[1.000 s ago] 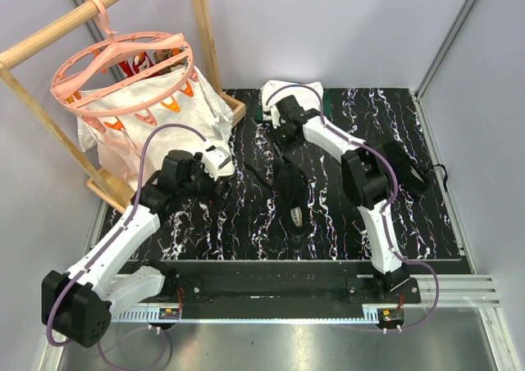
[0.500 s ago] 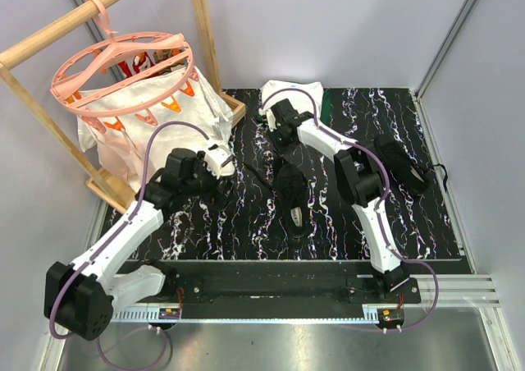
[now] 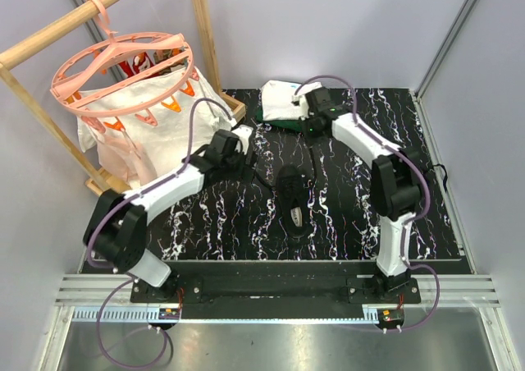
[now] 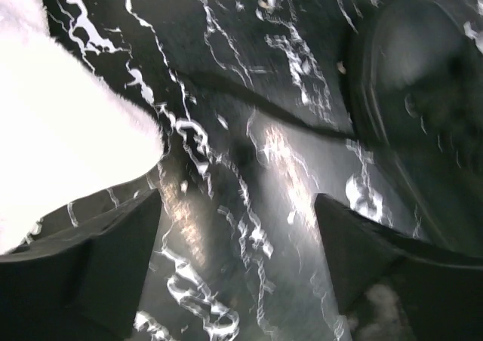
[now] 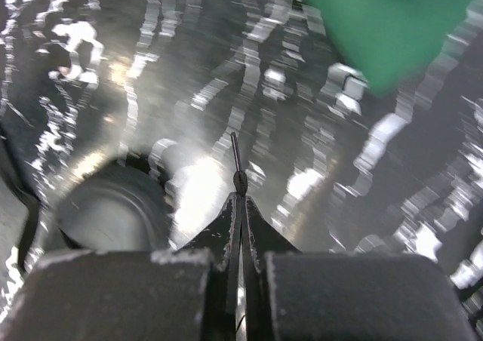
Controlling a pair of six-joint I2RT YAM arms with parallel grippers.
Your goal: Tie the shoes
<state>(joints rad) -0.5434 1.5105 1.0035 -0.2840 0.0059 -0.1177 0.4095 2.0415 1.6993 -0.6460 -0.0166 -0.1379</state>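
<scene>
The black sneaker (image 3: 293, 192) lies mid-table, its pale grey patch toward the near end. One thin black lace (image 3: 259, 177) trails off to the sneaker's left. My left gripper (image 3: 248, 149) hovers just left of the sneaker, open. In the left wrist view its gripper (image 4: 238, 239) has only bare table between the jaws. The lace (image 4: 264, 109) crosses beyond them, and the sneaker (image 4: 423, 92) is at the right. My right gripper (image 3: 310, 126) is behind the sneaker. In the right wrist view the gripper (image 5: 241, 199) is shut on a lace end (image 5: 235, 156) that pokes out of the tips.
Folded white and dark green clothes (image 3: 283, 102) lie at the back, and the green cloth (image 5: 385, 32) shows just past my right gripper. A pink round hanger (image 3: 123, 67), a wooden rack (image 3: 205, 34) and white cloth (image 3: 156, 133) crowd the left. White fabric (image 4: 60, 122) is close beside my left gripper.
My left arm has swung forward and right, up to the sneaker's left side, and its jaws have narrowed a little. My right gripper has shut on the lace end and moved right.
</scene>
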